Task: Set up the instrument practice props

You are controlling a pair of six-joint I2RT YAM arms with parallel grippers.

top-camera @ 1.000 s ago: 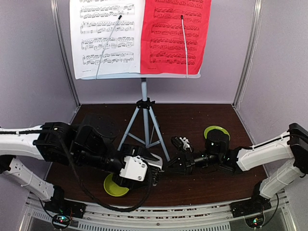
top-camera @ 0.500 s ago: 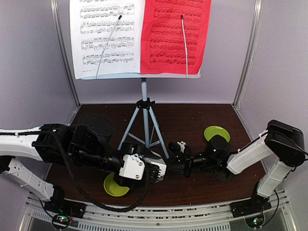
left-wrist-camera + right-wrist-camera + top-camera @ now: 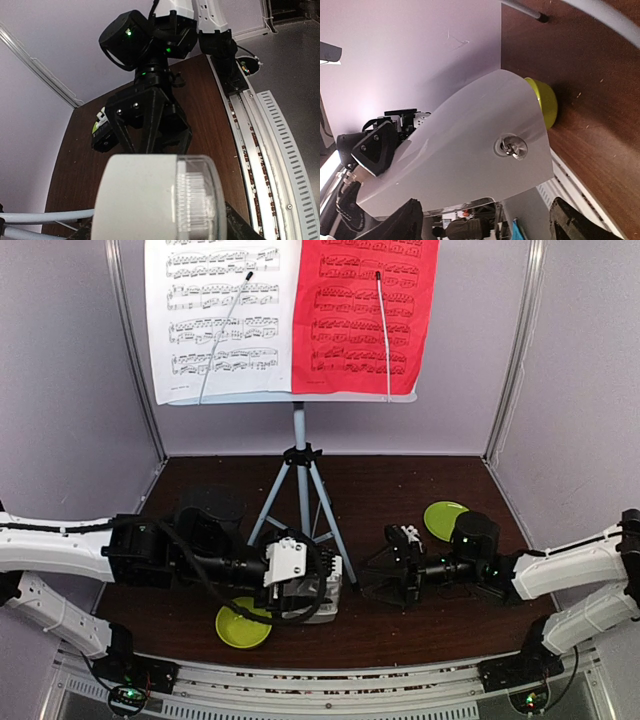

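Though unseen overhead, metronome key, wrist view

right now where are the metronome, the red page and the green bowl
metronome point(image 3: 460, 145) right wrist view, pale side face
red page point(image 3: 365, 315) top view, middle of sheet
green bowl point(image 3: 238, 628) top view, near edge

Black notation marks white page and red page; the bowl is lime-green.
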